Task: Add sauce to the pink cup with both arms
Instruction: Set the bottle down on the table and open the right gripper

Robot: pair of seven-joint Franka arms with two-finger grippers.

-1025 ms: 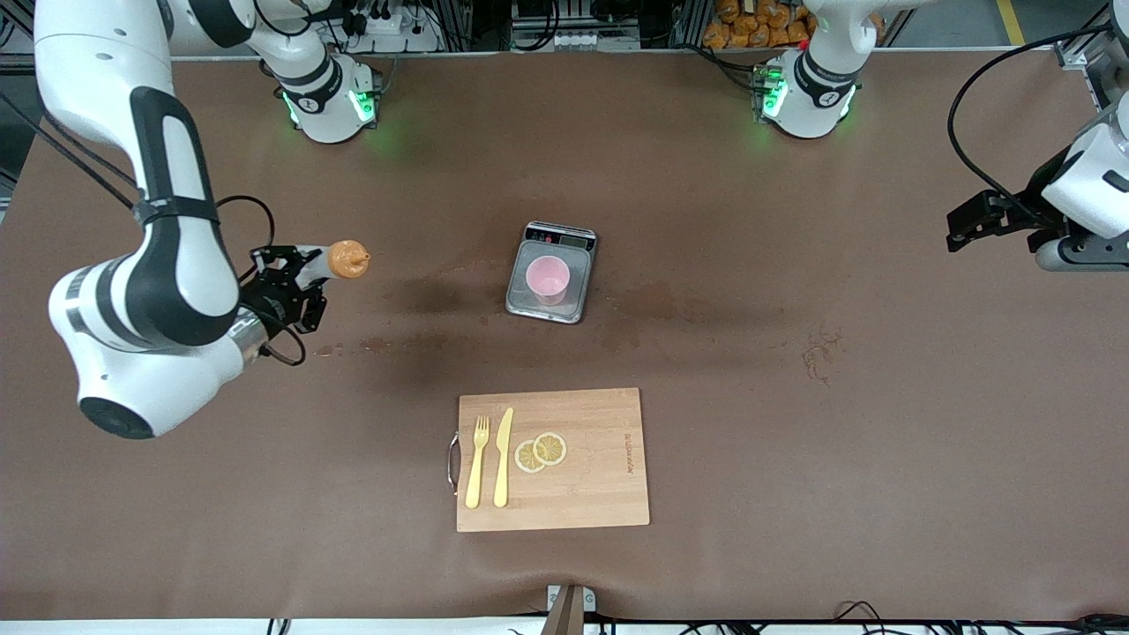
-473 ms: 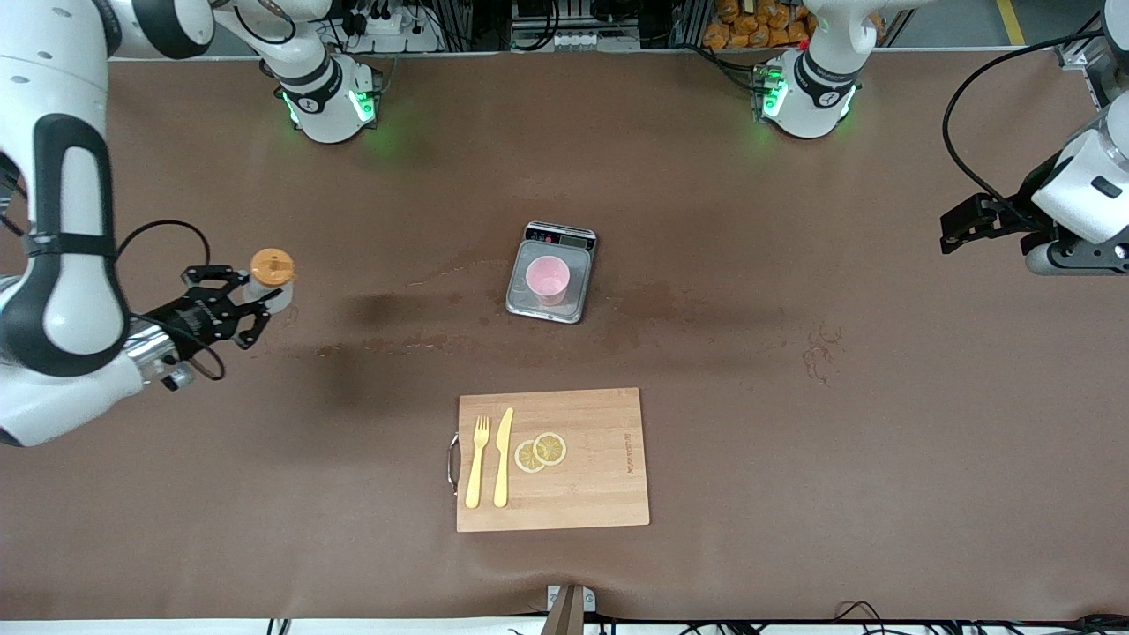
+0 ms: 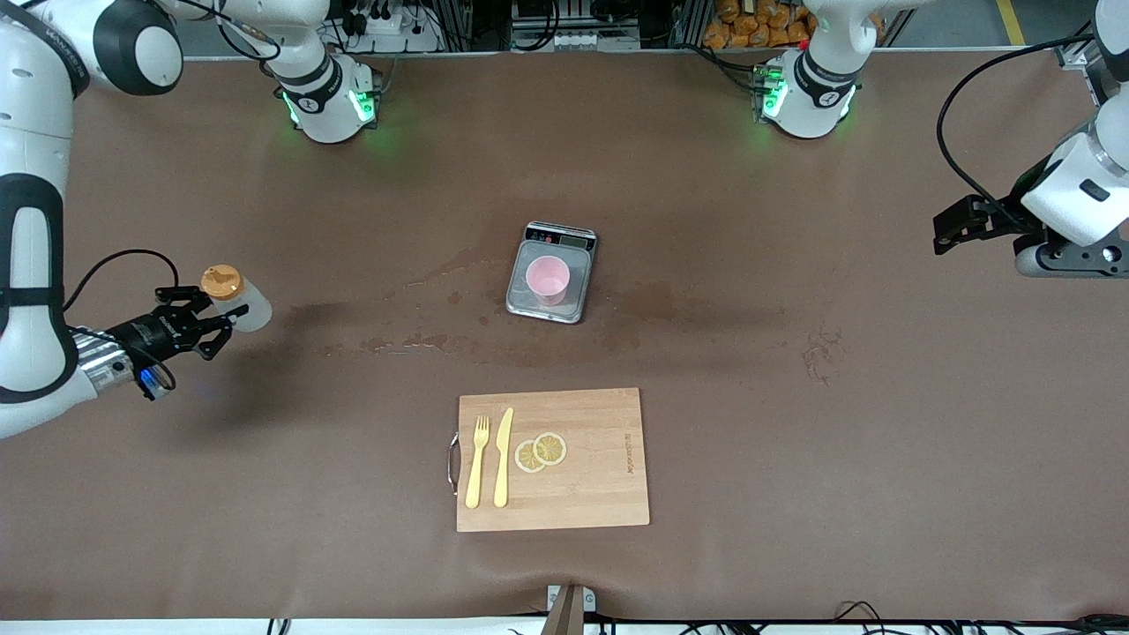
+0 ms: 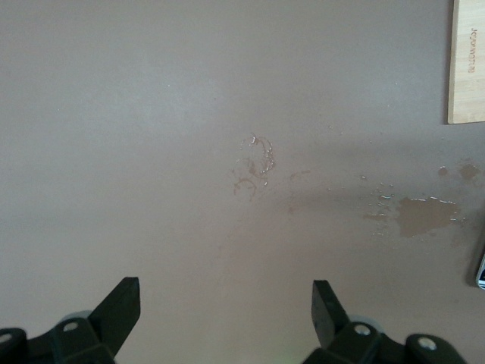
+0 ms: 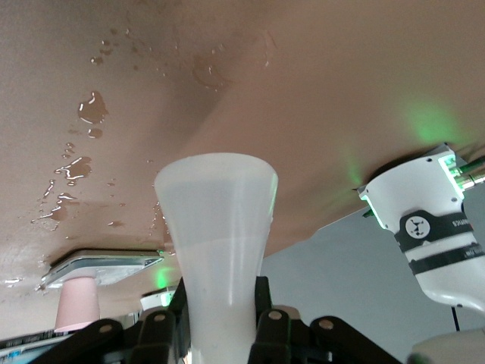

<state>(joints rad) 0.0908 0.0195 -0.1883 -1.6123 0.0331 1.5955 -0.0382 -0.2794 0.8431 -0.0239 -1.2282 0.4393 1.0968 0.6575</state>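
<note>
The right gripper (image 3: 210,324) is clamped on the sauce bottle (image 3: 231,298), holding it over the brown surface (image 3: 794,459) toward the right arm's end, orange nozzle cap (image 3: 220,282) tipped toward the bases at about eleven o'clock in the front view. In the right wrist view the translucent bottle (image 5: 220,250) flares out from between the closed fingers (image 5: 269,322), its contents not discernible. The right arm (image 3: 35,229) drops from its green-lit base (image 3: 326,101) and bends low at the surface's edge.

The pink cup (image 3: 548,279) stands upright on a small silver scale (image 3: 552,272) at mid-surface, well apart from the bottle, at roughly three o'clock from it; its inside looks plain pink, and whether any sauce lies in it cannot be told. Wet patches (image 3: 414,339) stain the surface between bottle and scale.

At six o'clock from the scale, nearer the front camera, a wooden cutting board (image 3: 600,494) carries a yellow fork (image 3: 477,462), a yellow knife (image 3: 503,457) and two lemon slices (image 3: 541,451).

The left gripper (image 4: 226,311) hangs with its fingers spread wide and empty over bare surface at the left arm's end, where the left arm (image 3: 1072,198) waits.
</note>
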